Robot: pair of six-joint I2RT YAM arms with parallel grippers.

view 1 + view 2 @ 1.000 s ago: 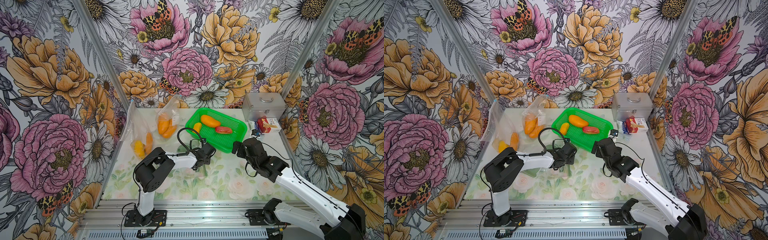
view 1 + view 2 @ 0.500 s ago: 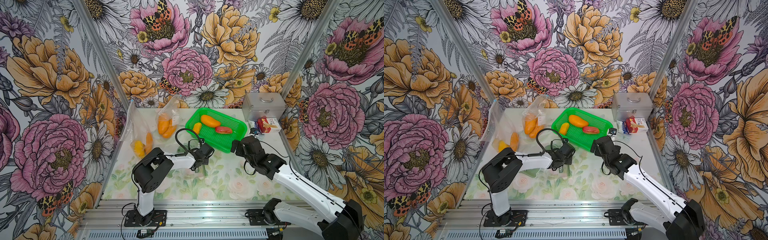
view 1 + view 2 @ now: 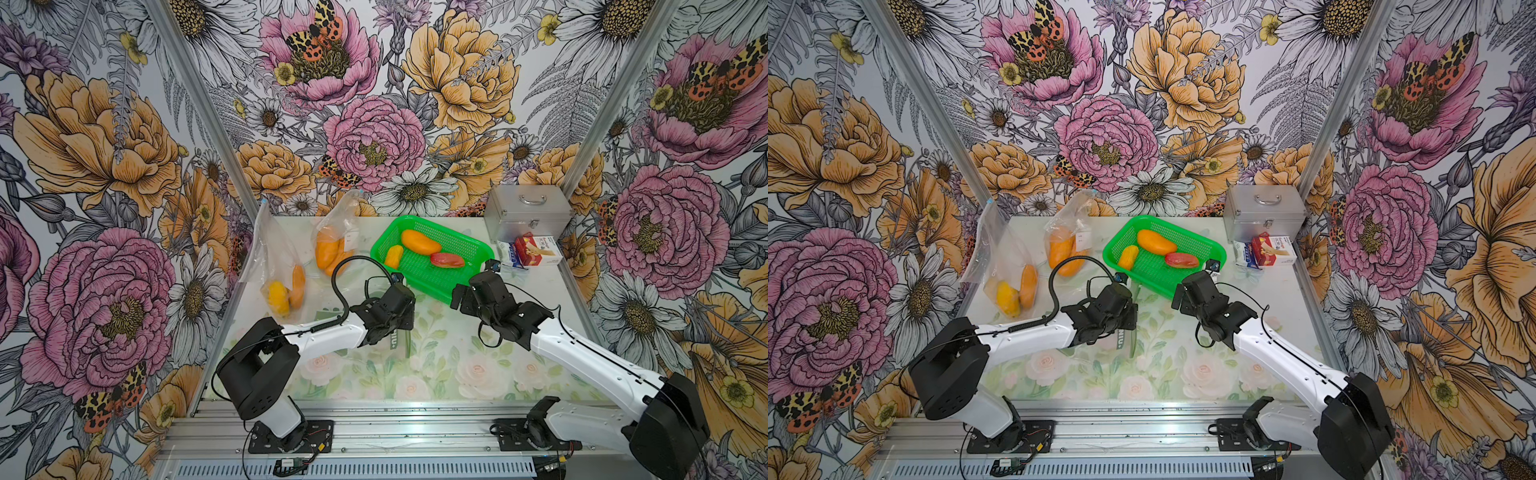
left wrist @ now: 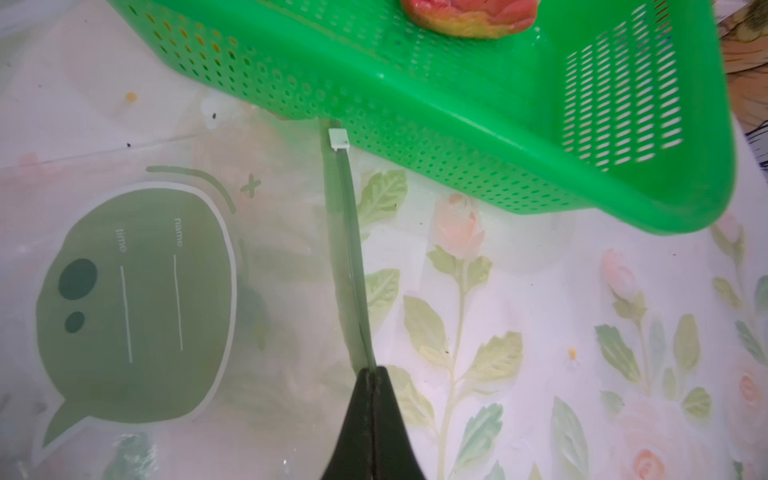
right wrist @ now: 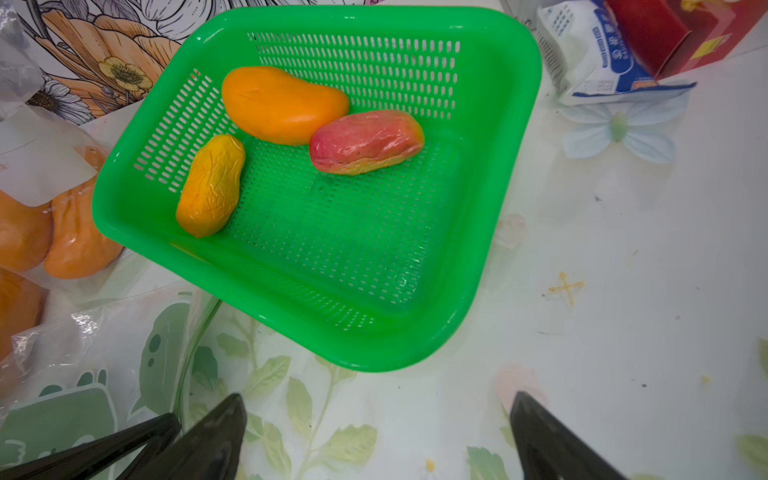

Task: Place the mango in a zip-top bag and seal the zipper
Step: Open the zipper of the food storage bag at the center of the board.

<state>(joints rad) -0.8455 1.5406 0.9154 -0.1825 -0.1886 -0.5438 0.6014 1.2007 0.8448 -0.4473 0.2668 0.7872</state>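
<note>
A clear zip-top bag [image 4: 137, 299] with a green label lies on the table with its zipper edge raised, also seen in the right wrist view [image 5: 83, 374]. My left gripper [image 4: 372, 374] is shut on its green zipper strip; the white slider [image 4: 338, 138] sits at the strip's far end by the basket. In both top views the left gripper [image 3: 399, 328] [image 3: 1121, 324] holds up the bag's edge. Three mangoes lie in the green basket [image 3: 478, 249]: an orange one [image 5: 282, 106], a yellow one [image 5: 212, 185] and a red one [image 5: 365, 141]. My right gripper [image 5: 378, 401] [image 3: 463, 293] stands open and empty by the basket's near edge.
Two other clear bags holding orange and yellow fruit [image 3: 282, 286] [image 3: 332, 245] lean at the back left. A silver metal case [image 3: 528, 212], a red carton [image 3: 536, 249] and a white packet [image 3: 507, 253] stand at the back right. Flowered walls close in three sides.
My left gripper has shut on the bag's zipper strip. The right arm has drifted slightly left along the basket's near edge, still open.
</note>
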